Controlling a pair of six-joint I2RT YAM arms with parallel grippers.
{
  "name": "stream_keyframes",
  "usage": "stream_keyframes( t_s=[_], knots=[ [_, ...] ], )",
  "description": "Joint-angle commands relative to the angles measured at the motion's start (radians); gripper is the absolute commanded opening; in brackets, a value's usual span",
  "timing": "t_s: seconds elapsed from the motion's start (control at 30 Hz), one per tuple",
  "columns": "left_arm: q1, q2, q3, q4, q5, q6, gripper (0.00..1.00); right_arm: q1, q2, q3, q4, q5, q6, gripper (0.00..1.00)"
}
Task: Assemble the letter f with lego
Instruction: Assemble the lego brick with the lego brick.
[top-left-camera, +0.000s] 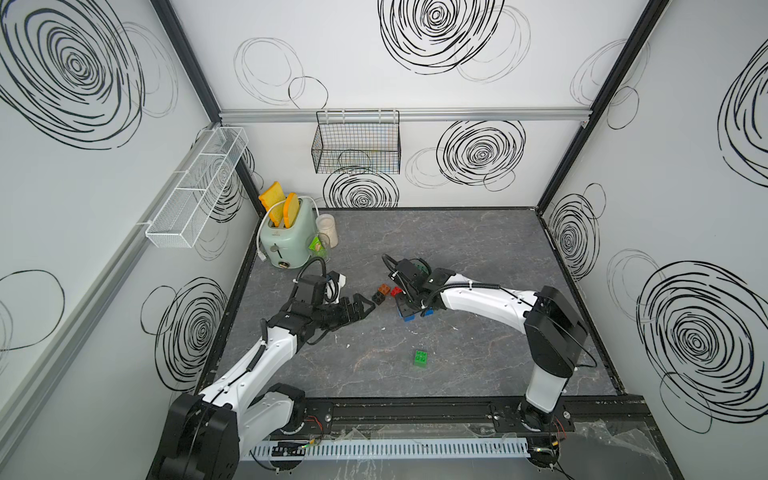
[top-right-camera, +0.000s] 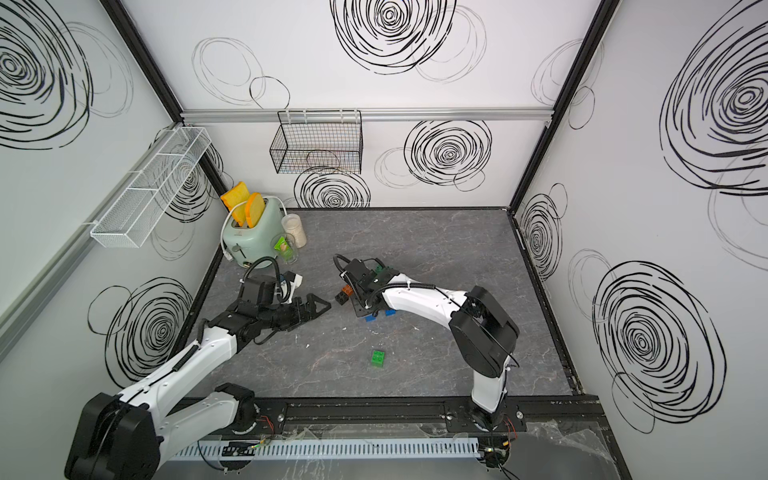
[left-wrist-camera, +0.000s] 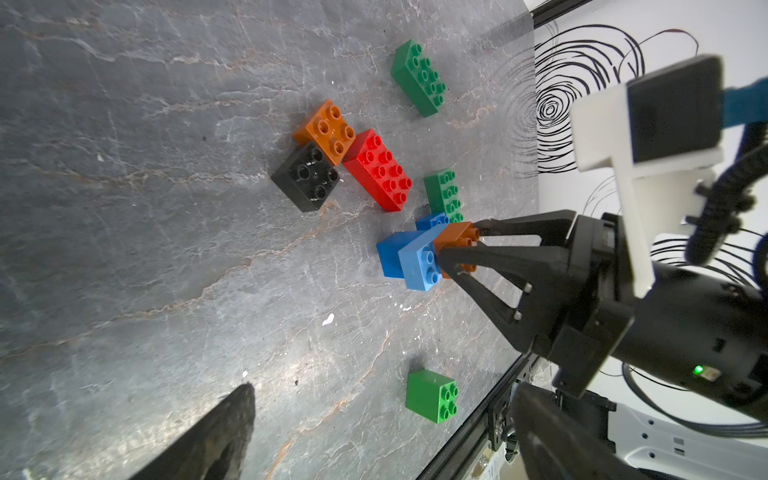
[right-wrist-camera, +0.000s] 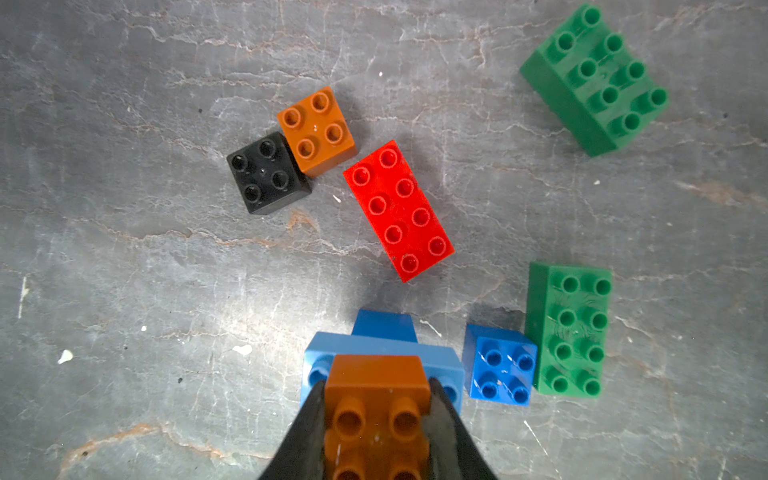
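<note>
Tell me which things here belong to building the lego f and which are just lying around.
Job: right gripper, held orange brick, light blue brick, blue brick, red brick, black brick, loose orange brick, green bricks.
Lying about: toaster, toast, jar, glass, wire baskets.

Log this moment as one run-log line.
right gripper: shut on orange brick, on light blue brick | left gripper: open, empty | green square brick: loose, apart
</note>
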Motion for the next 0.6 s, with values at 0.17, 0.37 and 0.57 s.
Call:
stream_keyframes(
  t_s=[0.17, 0.37, 0.57],
  knots=[
    [0.011, -0.012, -0.01, 0.036, 0.011, -0.001, 0.98, 0.01, 0.013, -0.046, -0.063, -0.008, 0.018, 0.32],
    [0.014, -0.012, -0.01, 0.036, 0.01, -0.002, 0.98, 0.006, 0.003, -0.06, -0.064, 0.013, 0.022, 0.32],
    [0.014, -0.01, -0.01, 0.036, 0.007, -0.002, 0.98, 0.007, 0.005, -0.07, -0.055, 0.005, 0.02, 0.32]
  ],
)
